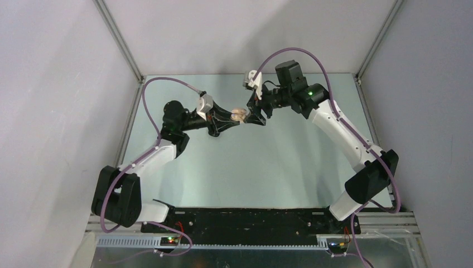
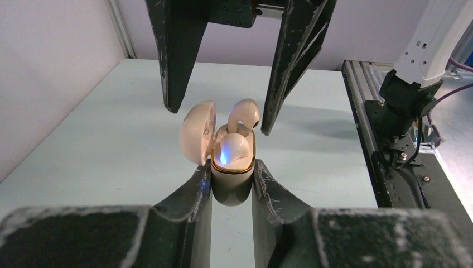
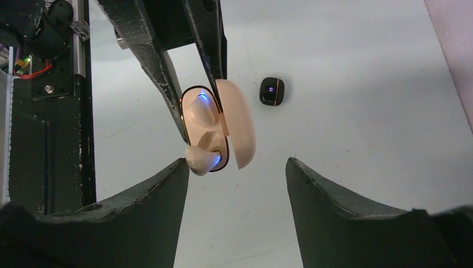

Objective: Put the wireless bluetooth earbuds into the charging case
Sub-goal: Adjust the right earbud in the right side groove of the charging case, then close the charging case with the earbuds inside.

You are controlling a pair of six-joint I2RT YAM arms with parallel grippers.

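Observation:
My left gripper [image 2: 233,180] is shut on the cream-white charging case [image 2: 233,187], held off the table with its lid [image 2: 197,133] swung open. One cream earbud [image 2: 234,151] sits in its well and glows blue. The second cream earbud [image 2: 244,114] stands half out of the other well. My right gripper [image 3: 235,162] is open, its fingers [image 2: 174,61] straddling the case from the far side. In the right wrist view the protruding earbud [image 3: 199,158] lies right by my left-hand fingertip, and the case [image 3: 195,111] is pinched between the left gripper's fingers [image 3: 159,72]. From above, the case [image 1: 239,115] hangs between both grippers.
A shut black charging case [image 3: 271,91] with a small light lies on the pale table [image 3: 346,111] beyond the held case. The black base plate and aluminium rail [image 2: 371,134] run along the table's near edge. White walls enclose the table [image 1: 268,167].

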